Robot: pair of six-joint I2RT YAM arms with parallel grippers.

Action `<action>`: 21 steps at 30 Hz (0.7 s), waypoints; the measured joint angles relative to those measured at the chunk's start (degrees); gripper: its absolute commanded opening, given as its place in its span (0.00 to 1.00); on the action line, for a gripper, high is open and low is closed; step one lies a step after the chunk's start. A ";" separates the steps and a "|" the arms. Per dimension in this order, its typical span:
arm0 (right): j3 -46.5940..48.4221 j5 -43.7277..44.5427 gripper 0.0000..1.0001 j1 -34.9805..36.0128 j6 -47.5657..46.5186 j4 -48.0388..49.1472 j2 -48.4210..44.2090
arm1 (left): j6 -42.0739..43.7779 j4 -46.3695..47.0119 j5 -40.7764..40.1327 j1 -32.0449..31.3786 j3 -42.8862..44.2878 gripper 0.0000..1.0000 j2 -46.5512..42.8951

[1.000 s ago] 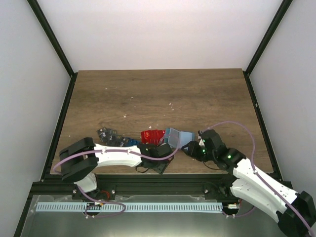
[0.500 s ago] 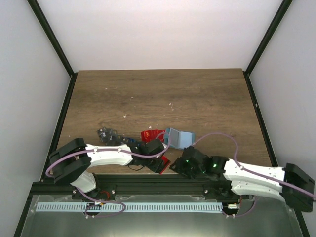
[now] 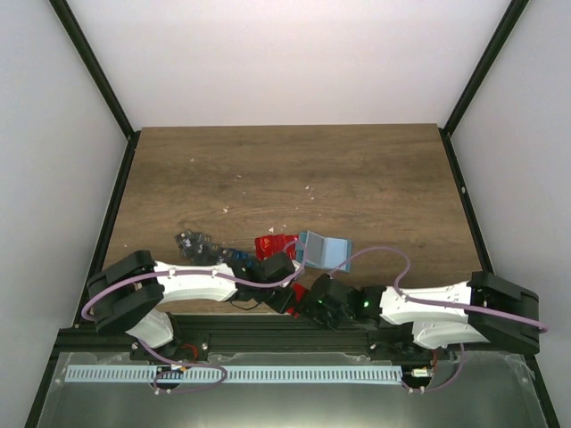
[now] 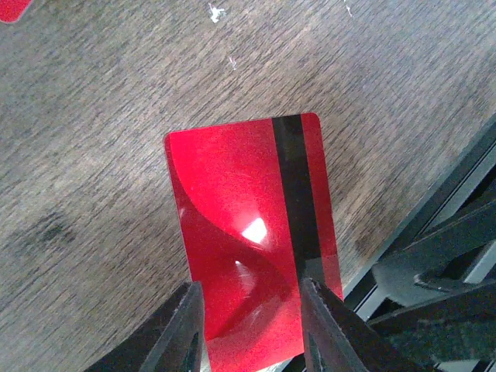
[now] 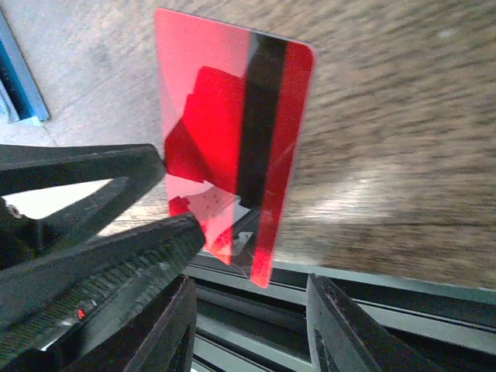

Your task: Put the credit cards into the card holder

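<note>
i've got the glossy red card with the black stripe (image 4: 248,232) lying loose under the left gripper (image 4: 248,291), one finger at its edge and the other over its face, so that hand is still closing and not yet holding the card. the right gripper (image 5: 249,279) sits with its jaws apart and nothing between them. the card's lower corner hangs just in front of that gap.

my worry is the grip. a thin card squeezed edge to edge can bow and spring out, and here it hangs over the dark frame rail (image 5: 403,294) at the bottom of the right wrist frame, so a slip could drop it off the wooden table (image 3: 357,169). the two wrists are also crowded together at bottom centre of the overhead frame and could knock each other.

the flat teal-blue pouch (image 3: 325,251) lies just up and right of the left gripper in the overhead frame, close by but not touching. its opening isn't clear to me.
</note>
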 measured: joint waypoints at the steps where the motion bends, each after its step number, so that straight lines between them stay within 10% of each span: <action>1: 0.00 0.24 0.41 0.02 0.22 1.16 0.46 | -0.02 0.09 0.07 0.00 -0.04 0.35 0.00; 21: -2.73 0.00 0.37 0.37 2.56 11.17 6.16 | -0.44 2.86 2.82 0.31 -1.49 0.24 0.04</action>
